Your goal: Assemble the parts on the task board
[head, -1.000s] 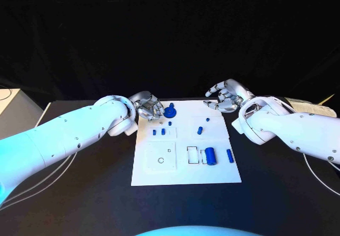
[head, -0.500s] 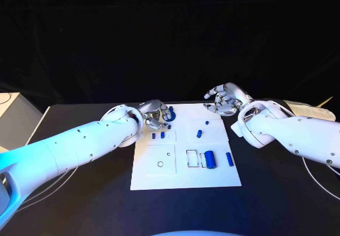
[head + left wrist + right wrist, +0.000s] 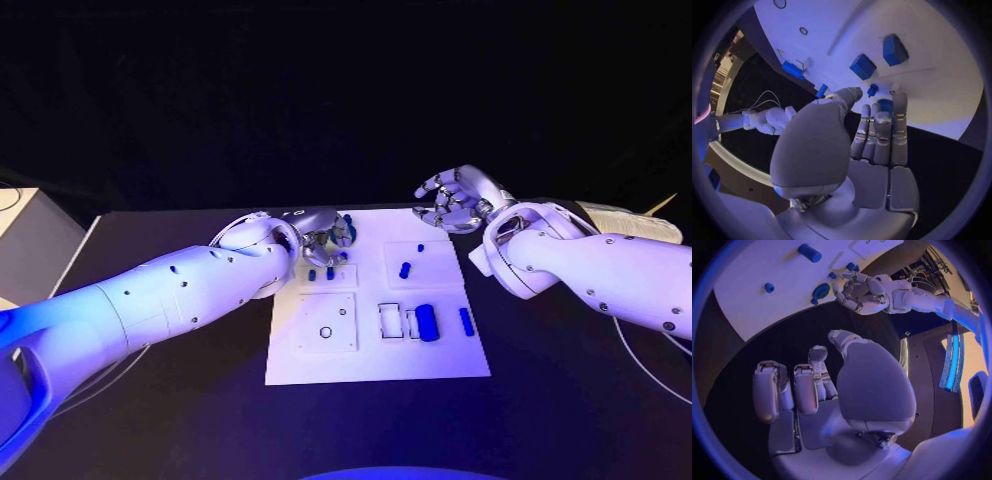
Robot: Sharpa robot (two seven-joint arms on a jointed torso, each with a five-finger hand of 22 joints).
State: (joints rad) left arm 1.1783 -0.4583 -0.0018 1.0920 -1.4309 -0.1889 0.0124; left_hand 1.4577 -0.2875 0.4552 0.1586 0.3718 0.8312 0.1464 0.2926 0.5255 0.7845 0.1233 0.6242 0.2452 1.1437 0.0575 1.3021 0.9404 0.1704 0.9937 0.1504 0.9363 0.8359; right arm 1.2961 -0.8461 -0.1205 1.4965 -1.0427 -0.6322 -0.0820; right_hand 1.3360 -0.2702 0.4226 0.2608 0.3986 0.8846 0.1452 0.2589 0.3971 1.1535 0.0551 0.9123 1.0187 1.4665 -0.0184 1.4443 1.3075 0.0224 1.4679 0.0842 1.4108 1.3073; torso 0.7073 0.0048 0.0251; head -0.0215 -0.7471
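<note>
Up close, the task board (image 3: 378, 340) is a white plate on the black table (image 3: 577, 380), carrying small blue parts. A blue knob-shaped part (image 3: 884, 105) sits just beyond the left hand (image 3: 326, 238) fingertips; whether those straight, close-set fingers touch it, I cannot tell. Two blue blocks (image 3: 862, 66) lie just past it. A blue cylinder (image 3: 427, 322) lies lengthwise nearer the robot. The right hand (image 3: 459, 200) hovers off the board's far corner, fingers apart, holding nothing.
</note>
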